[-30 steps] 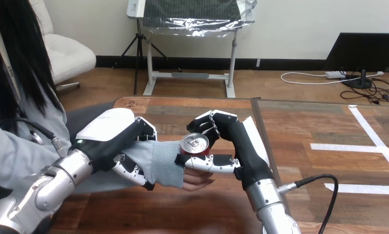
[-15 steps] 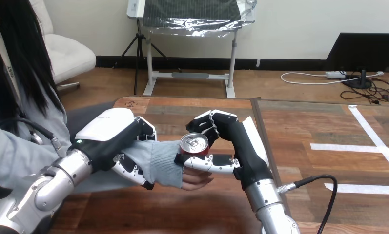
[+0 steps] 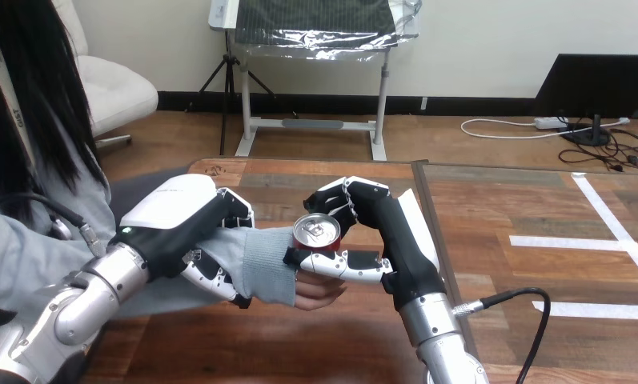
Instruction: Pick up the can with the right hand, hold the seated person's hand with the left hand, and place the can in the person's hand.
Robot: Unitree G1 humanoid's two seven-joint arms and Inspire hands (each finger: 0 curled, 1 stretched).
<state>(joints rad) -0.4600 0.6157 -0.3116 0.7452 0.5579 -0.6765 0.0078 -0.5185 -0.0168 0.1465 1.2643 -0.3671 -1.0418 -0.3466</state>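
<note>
The right hand [image 3: 391, 232] is closed round the can [image 3: 318, 230]; its fingers [image 3: 339, 196] curl over the far side of the can and its thumb [image 3: 343, 266] lies across the near side, so the can is pinched between them; the can stands upright with its silver top facing up, above the middle of the desk [image 3: 299, 344] and clear of its surface; the right arm rises to it from the view's bottom edge, right of centre.

The person's hand [image 3: 319, 292] lies just beneath the can and the thumb, palm up, reaching in from the left; whether the can's base touches that palm I cannot tell, since the thumb covers the meeting place.

The left hand [image 3: 179, 212] is wrapped round the person's wrist, over the grey sleeve [image 3: 259, 264]; its white-shelled back lies on top of the wrist and its fingers [image 3: 215, 278] curl under the sleeve from below; its silver forearm comes in from the lower left corner; the two robot hands are near each other but apart, with the sleeve's cuff between them.
</note>
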